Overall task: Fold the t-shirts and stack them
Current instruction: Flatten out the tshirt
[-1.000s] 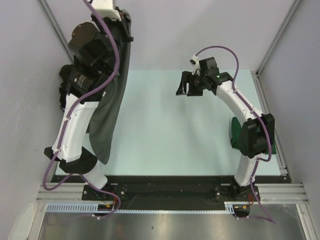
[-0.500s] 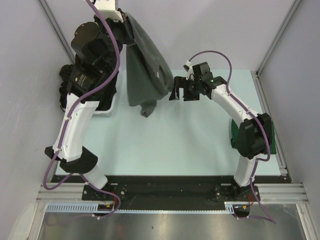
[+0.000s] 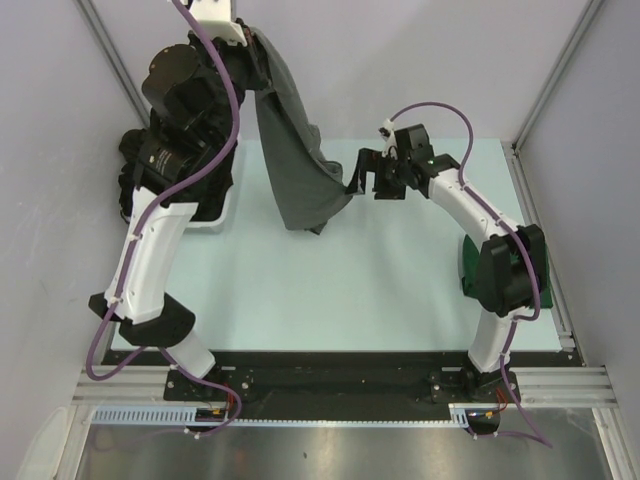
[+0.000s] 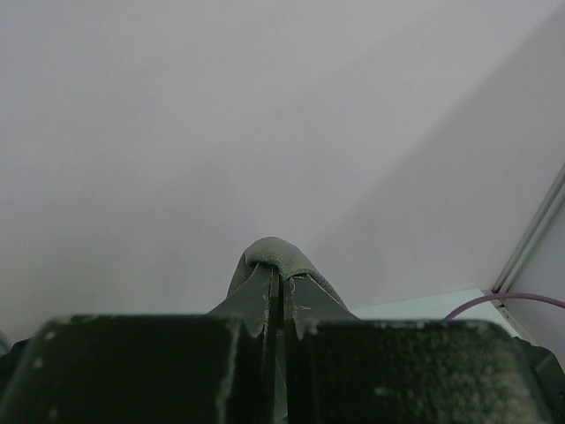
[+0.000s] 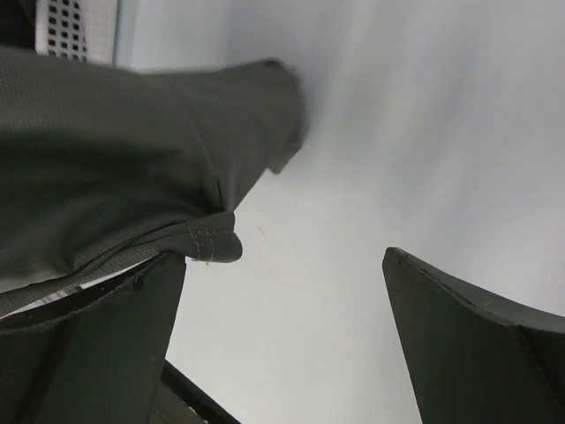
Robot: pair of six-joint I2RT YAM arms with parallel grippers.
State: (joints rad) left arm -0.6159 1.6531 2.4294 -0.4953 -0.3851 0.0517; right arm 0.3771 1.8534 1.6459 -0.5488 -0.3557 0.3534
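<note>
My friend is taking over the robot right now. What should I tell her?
Left tool: shut on the grey t-shirt, which hangs from up high.
Right tool: open beside the shirt's lower edge, not gripping.
Dark green t-shirt: near the right edge of the table.
White basket: far left, partly hidden.
Done: grey shirt lifted.
To do: catch its edge, fold, stack.

I see charcoal grey t-shirt [image 3: 300, 170] | hanging limp, upper centre-left | dark green t-shirt [image 3: 466, 268] | right side, mostly hidden
</note>
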